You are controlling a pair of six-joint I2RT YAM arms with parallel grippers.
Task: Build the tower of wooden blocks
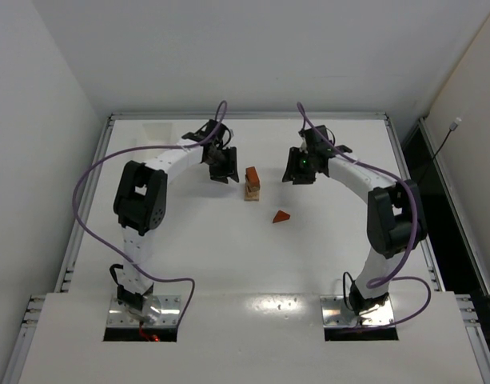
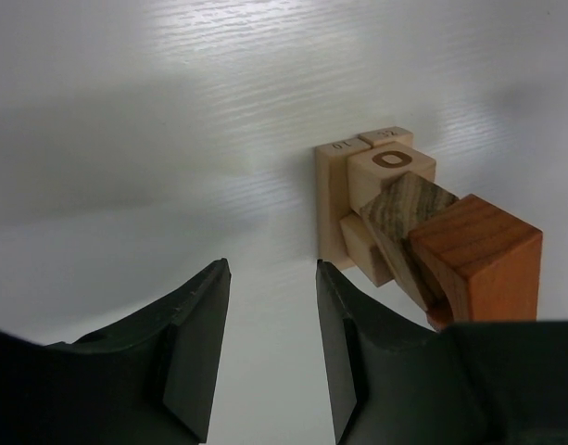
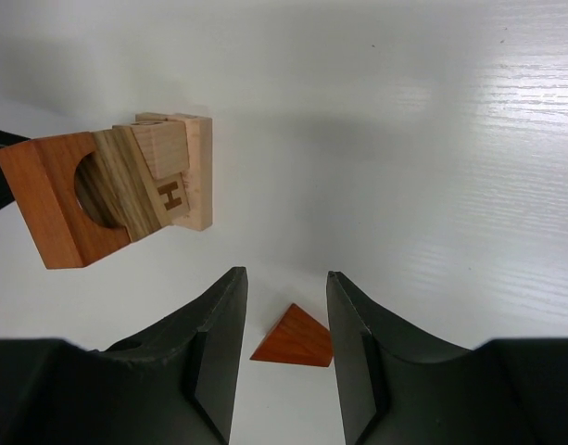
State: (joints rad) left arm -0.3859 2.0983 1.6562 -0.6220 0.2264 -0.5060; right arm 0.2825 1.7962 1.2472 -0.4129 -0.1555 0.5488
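The tower point(image 1: 252, 183) stands mid-table: tan blocks below, a striped block, and a reddish-brown block on top. It shows in the left wrist view point(image 2: 404, 227) and in the right wrist view point(image 3: 117, 190). A reddish-brown wedge point(image 1: 281, 216) lies alone on the table to the tower's near right. My left gripper point(image 1: 222, 166) is open and empty, just left of the tower point(image 2: 272, 278). My right gripper point(image 1: 299, 170) is open and empty, right of the tower; the wedge point(image 3: 296, 339) shows on the table between its fingers point(image 3: 285, 287).
A white tray point(image 1: 158, 130) sits at the table's far left corner. Purple cables loop from both arms. A raised rim point(image 1: 248, 117) edges the table at the back and sides.
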